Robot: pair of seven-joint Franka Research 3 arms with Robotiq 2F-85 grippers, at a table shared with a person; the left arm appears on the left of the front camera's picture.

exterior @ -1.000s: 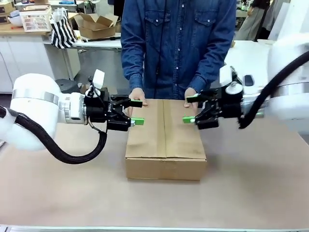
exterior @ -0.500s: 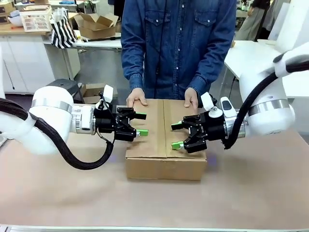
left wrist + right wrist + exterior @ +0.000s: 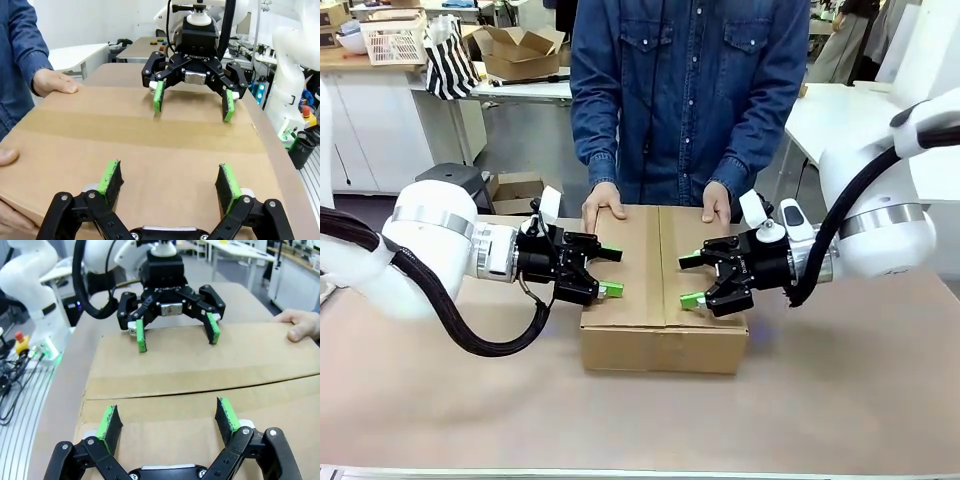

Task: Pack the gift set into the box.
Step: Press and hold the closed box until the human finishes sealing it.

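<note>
The box is a brown cardboard carton in the middle of the table, its top flaps folded shut with a seam down the middle. The gift set is hidden. My left gripper is open, fingers resting over the box's left top flap. My right gripper is open too, over the right flap. Each wrist view shows its own green pads low over the cardboard and the other gripper facing it: the right one and the left one. The person's two hands press on the box's far edge.
The person in a blue denim shirt stands at the far side of the table. Bare tan tabletop lies in front of the box. Behind, a counter carries a white lattice crate, a striped bag and an open cardboard box.
Both grippers lowered toward the flaps. The person's hands stayed on the far edge.
</note>
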